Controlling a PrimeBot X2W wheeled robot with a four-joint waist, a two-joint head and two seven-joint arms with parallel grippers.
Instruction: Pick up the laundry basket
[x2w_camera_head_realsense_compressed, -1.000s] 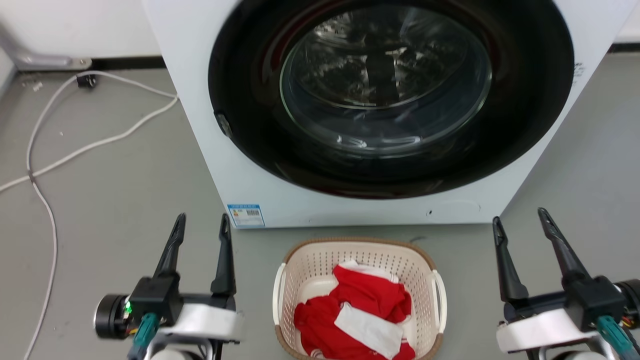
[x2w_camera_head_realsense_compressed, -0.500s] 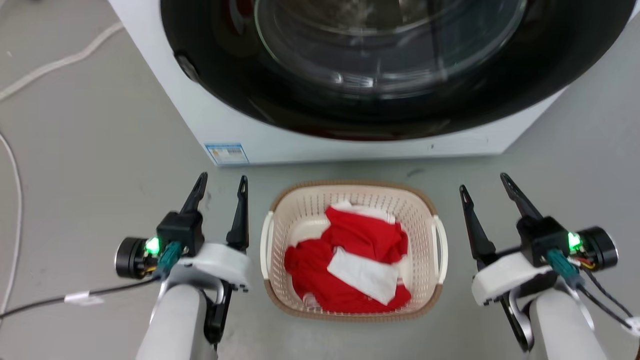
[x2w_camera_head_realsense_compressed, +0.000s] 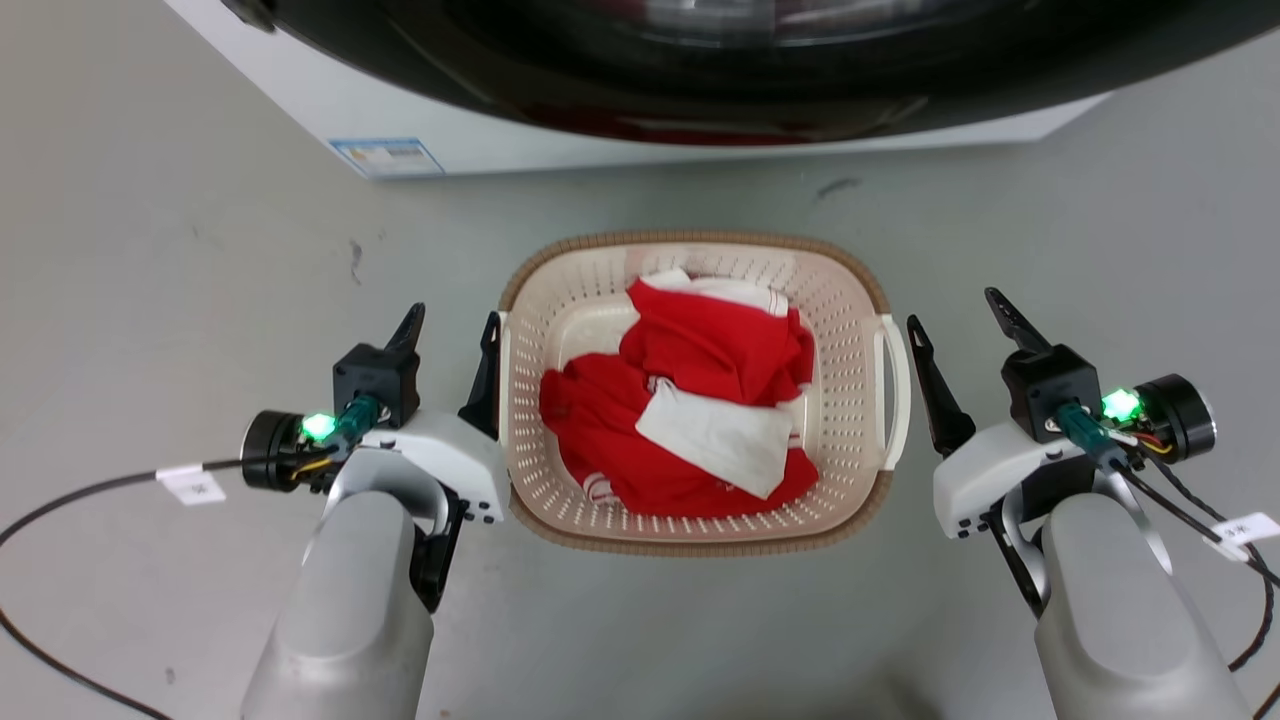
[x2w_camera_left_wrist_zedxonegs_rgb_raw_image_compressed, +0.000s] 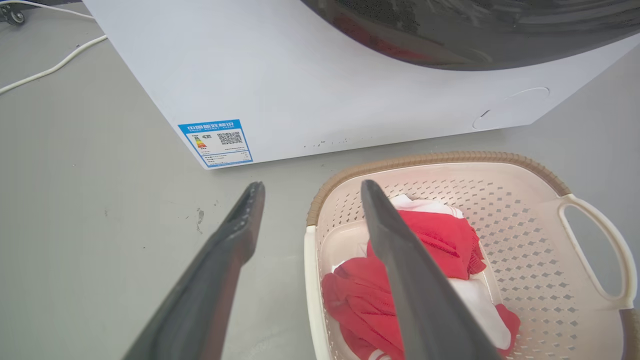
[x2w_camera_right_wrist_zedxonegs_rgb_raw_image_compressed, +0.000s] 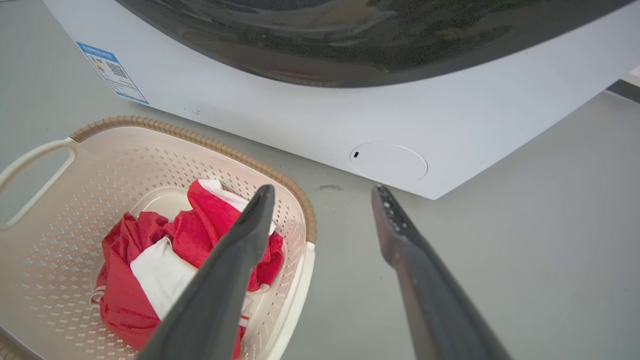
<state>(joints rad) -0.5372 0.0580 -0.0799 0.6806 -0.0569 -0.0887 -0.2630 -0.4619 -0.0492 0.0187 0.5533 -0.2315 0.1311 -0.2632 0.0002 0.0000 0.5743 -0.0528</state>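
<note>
The laundry basket (x2w_camera_head_realsense_compressed: 690, 240), cream perforated plastic with a brown woven-look rim, stands on the grey floor in front of the washing machine and holds red and white clothes (x2w_camera_head_realsense_compressed: 700, 410). My left gripper (x2w_camera_head_realsense_compressed: 453, 318) is open just outside the basket's white left handle (x2w_camera_head_realsense_compressed: 505, 400), its inner finger close beside it. My right gripper (x2w_camera_head_realsense_compressed: 952, 310) is open beside the right handle (x2w_camera_head_realsense_compressed: 893, 390). The left wrist view has my left gripper (x2w_camera_left_wrist_zedxonegs_rgb_raw_image_compressed: 312, 185) over the basket's left edge (x2w_camera_left_wrist_zedxonegs_rgb_raw_image_compressed: 310, 280). The right wrist view has my right gripper (x2w_camera_right_wrist_zedxonegs_rgb_raw_image_compressed: 324, 189) over its right edge (x2w_camera_right_wrist_zedxonegs_rgb_raw_image_compressed: 295, 300).
The white washing machine (x2w_camera_head_realsense_compressed: 600, 140) with its dark round door rises right behind the basket. Black cables (x2w_camera_head_realsense_compressed: 60, 500) trail from both wrists over the floor. A white cable (x2w_camera_left_wrist_zedxonegs_rgb_raw_image_compressed: 50, 67) lies left of the machine.
The head camera has tilted down, so the basket sits higher in the picture. Both open grippers have come lower and closer in, now right beside the basket's handles.
</note>
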